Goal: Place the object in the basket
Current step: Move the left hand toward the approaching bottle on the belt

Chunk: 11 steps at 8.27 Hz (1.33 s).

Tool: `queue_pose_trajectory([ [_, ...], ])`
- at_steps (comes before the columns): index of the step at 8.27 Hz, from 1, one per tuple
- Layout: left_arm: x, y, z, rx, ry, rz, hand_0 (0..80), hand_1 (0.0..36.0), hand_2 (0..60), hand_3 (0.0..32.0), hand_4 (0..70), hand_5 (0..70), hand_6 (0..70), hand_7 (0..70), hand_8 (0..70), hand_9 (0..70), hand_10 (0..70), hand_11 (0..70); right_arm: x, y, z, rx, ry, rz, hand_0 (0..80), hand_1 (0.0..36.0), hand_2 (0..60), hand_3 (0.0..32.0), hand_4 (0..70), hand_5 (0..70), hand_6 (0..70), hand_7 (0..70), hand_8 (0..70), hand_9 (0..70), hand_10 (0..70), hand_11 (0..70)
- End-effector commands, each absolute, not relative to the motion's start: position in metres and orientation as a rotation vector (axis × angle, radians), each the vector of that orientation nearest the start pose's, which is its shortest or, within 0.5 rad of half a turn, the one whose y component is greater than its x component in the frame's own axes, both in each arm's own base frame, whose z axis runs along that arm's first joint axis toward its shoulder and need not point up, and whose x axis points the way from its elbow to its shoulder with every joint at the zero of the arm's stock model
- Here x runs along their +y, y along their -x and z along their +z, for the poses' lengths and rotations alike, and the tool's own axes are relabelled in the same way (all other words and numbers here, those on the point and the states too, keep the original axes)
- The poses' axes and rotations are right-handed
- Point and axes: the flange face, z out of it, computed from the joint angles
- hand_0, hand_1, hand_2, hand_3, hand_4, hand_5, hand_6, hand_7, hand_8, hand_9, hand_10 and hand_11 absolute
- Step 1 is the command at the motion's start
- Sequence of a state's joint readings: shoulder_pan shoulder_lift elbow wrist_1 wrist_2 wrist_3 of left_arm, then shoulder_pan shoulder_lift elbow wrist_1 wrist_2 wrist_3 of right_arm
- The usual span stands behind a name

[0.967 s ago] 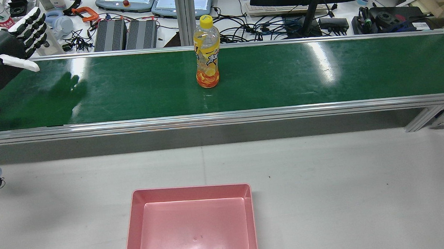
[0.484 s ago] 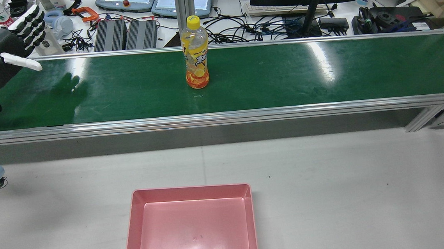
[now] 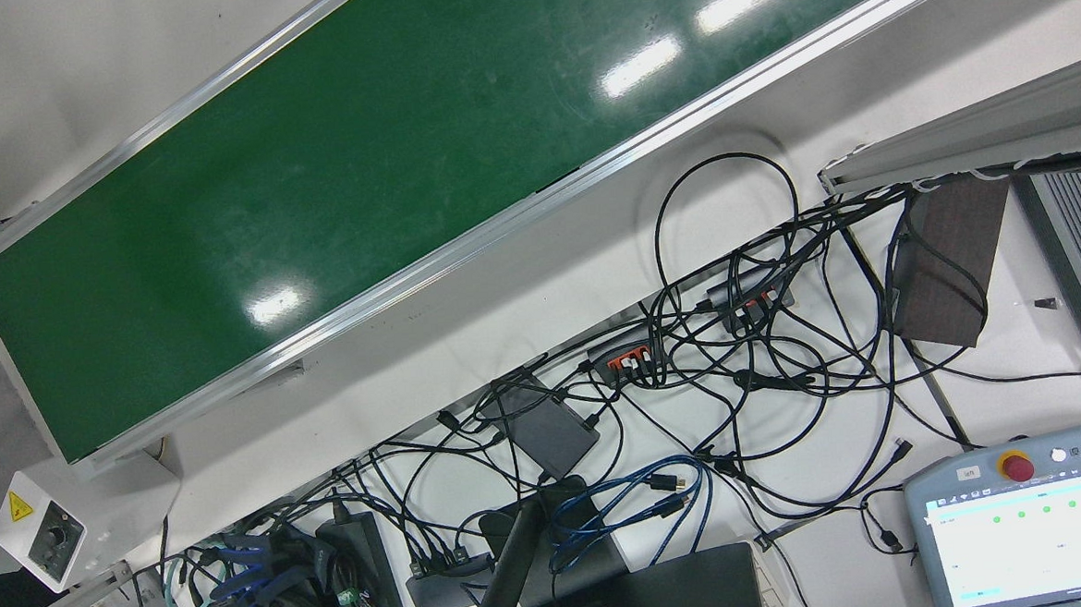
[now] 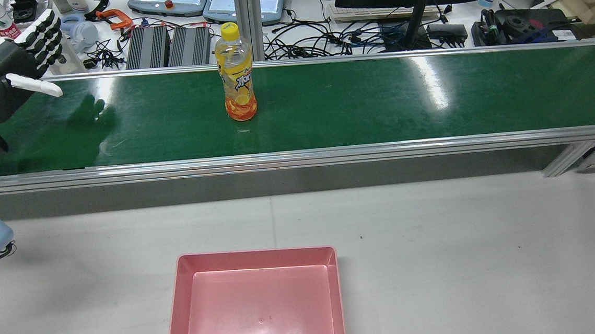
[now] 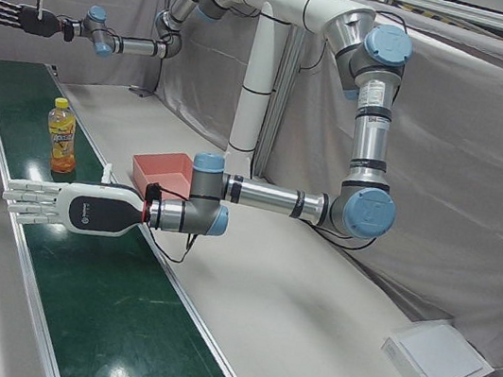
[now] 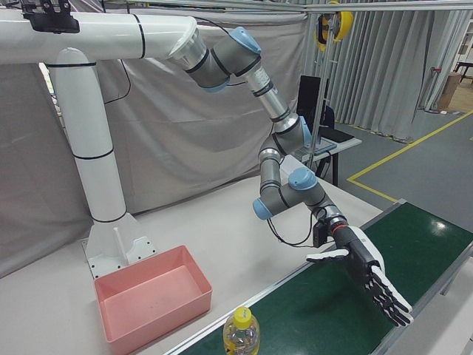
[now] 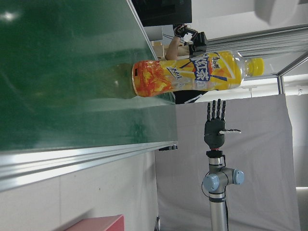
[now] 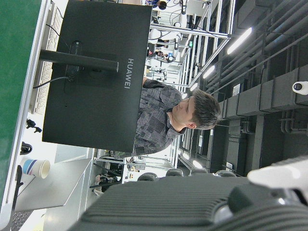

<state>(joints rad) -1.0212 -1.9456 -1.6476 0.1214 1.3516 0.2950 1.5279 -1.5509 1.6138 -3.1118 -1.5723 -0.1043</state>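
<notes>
A shallow pink plastic basket (image 4: 258, 300) lies on the white table (image 4: 439, 251) at its near edge, empty. Beyond it the long green conveyor belt (image 4: 377, 104) crosses the station. An upright clear plastic bottle of orange drink with a yellow cap (image 4: 236, 73) stands on the belt about midway across its width, left of the middle. The left hand (image 4: 5, 72) hovers over the belt's left end, fingers spread, holding nothing. The right hand (image 5: 16, 14) hangs above the belt's opposite end, likewise spread and empty.
</notes>
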Motion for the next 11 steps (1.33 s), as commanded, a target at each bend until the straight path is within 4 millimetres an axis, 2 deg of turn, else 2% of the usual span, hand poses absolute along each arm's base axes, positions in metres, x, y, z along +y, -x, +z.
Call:
queue_pose_trajectory([
  [1, -0.610, -0.205, 0.424, 2.352, 0.145, -1.572, 63.1, 12.3, 0.0, 0.0, 0.0, 2.4, 0.0, 0.0, 0.0, 0.0, 0.0, 0.0, -0.514, -0.111, 0.653, 2.399, 0.072, -2.179, 0.0, 0.0, 0.0, 0.0, 0.0, 0.0, 0.0, 0.0, 0.0, 0.0, 0.0, 0.0],
  [3, -0.604, -0.224, 0.426, 2.335, 0.171, -1.562, 63.1, 12.3, 0.0, 0.0, 0.0, 4.3, 0.0, 0.0, 0.0, 0.0, 0.0, 0.0, -0.514, -0.111, 0.652, 2.401, 0.072, -2.177, 0.0, 0.0, 0.0, 0.0, 0.0, 0.0, 0.0, 0.0, 0.0, 0.0, 0.0, 0.0],
  [6, -0.604, -0.228, 0.426, 2.333, 0.178, -1.561, 63.5, 12.5, 0.0, 0.0, 0.0, 6.2, 0.0, 0.0, 0.0, 0.0, 0.0, 0.0, -0.514, -0.111, 0.653, 2.399, 0.072, -2.179, 0.0, 0.0, 0.0, 0.0, 0.0, 0.0, 0.0, 0.0, 0.0, 0.0, 0.0, 0.0],
  [9, -0.612, -0.234, 0.402, 2.357, 0.188, -1.538, 63.7, 12.7, 0.0, 0.0, 0.0, 8.7, 0.0, 0.0, 0.0, 0.0, 0.0, 0.0, -0.514, -0.111, 0.652, 2.399, 0.072, -2.179, 0.0, 0.0, 0.0, 0.0, 0.0, 0.0, 0.0, 0.0, 0.0, 0.0, 0.0, 0.0],
  [11, -0.615, -0.236, 0.394, 2.368, 0.193, -1.530, 63.5, 12.5, 0.0, 0.0, 0.0, 9.3, 0.0, 0.0, 0.0, 0.0, 0.0, 0.0, -0.514, -0.111, 0.653, 2.399, 0.072, -2.179, 0.0, 0.0, 0.0, 0.0, 0.0, 0.0, 0.0, 0.0, 0.0, 0.0, 0.0, 0.0],
])
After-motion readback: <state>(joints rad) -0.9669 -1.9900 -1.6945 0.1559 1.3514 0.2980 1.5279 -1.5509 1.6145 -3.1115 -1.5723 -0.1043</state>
